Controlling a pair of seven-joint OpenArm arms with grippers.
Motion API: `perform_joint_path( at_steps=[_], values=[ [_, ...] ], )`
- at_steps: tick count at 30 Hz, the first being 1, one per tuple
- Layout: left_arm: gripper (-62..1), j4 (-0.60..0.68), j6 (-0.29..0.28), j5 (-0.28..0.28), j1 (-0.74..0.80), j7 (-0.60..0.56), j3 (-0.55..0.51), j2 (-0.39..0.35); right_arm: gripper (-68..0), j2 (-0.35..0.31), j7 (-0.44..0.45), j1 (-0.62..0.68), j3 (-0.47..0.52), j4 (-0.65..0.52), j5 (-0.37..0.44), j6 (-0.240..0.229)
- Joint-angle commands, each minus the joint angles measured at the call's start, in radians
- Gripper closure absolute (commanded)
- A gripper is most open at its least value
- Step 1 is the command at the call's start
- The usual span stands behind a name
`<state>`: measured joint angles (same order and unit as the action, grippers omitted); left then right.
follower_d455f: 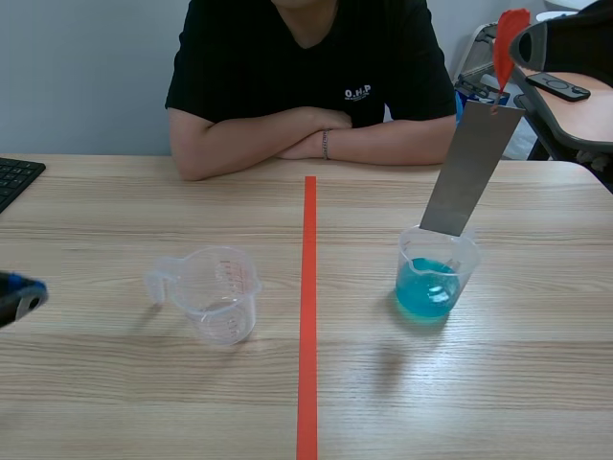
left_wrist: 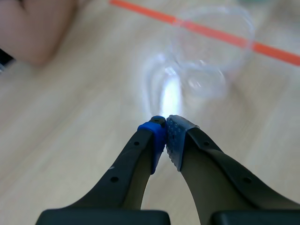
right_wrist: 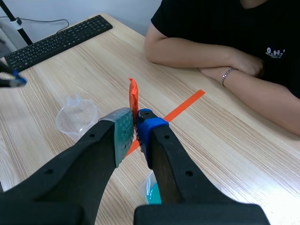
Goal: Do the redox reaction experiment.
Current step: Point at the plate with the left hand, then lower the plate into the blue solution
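Note:
A grey metal strip (follower_d455f: 469, 172) stands tilted with its lower end in a clear beaker of blue liquid (follower_d455f: 433, 280) right of the tape line. At the strip's upper end is a red tab (follower_d455f: 510, 38). My right gripper (follower_d455f: 521, 43) is raised over the beaker and shut on that tab; the right wrist view shows the tab (right_wrist: 133, 98) pinched at my right gripper (right_wrist: 136, 123), with the beaker (right_wrist: 150, 192) below. An empty clear measuring cup (follower_d455f: 218, 292) sits left of the line. My left gripper (left_wrist: 166, 124) is shut on nothing, a short way before that cup (left_wrist: 211, 51).
A person sits across the table with folded arms (follower_d455f: 306, 139) resting on its far edge. A black keyboard (follower_d455f: 14, 177) lies at the far left. An orange-red tape line (follower_d455f: 308, 307) runs down the table's middle. A chair and a side table stand at the back right.

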<state>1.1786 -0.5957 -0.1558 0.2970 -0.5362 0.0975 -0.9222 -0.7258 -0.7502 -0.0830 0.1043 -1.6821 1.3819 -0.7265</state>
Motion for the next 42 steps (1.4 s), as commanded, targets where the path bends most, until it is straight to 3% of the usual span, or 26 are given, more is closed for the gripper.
perform_joint_path(
  at_steps=[1, 7, 14, 18, 29, 38, 42],
  values=[
    [-3.6, 0.004, 0.008, 0.024, 0.060, -0.051, -0.034, 0.017, -1.5, -0.011, 0.015, -0.019, 0.003, -0.009, 0.024, -0.003],
    [-3.6, 0.004, 0.101, 0.215, 0.310, -0.158, -0.188, 0.106, -1.5, -0.011, 0.011, -0.019, 0.003, -0.009, 0.023, -0.003],
    [-3.6, 0.004, 0.199, 0.414, 0.484, -0.231, -0.336, 0.261, -1.5, -0.011, 0.010, -0.019, 0.003, -0.009, 0.017, -0.003],
    [-3.6, 0.004, 0.221, 0.480, 0.565, -0.267, -0.399, 0.324, -1.5, -0.011, 0.008, -0.019, 0.003, -0.009, 0.016, -0.003],
    [-3.6, 0.008, 0.273, 0.568, 0.704, -0.332, -0.481, 0.424, -1.5, -0.011, 0.008, -0.019, 0.003, -0.009, 0.010, -0.004],
    [-3.6, 0.008, 0.276, 0.571, 0.714, -0.331, -0.481, 0.447, -1.5, -0.010, 0.034, -0.014, -0.022, 0.009, -0.036, -0.018],
    [-3.6, 0.008, 0.276, 0.571, 0.714, -0.331, -0.481, 0.443, -1.5, 0.021, 0.041, -0.014, -0.028, 0.045, -0.073, -0.019]
  ],
)
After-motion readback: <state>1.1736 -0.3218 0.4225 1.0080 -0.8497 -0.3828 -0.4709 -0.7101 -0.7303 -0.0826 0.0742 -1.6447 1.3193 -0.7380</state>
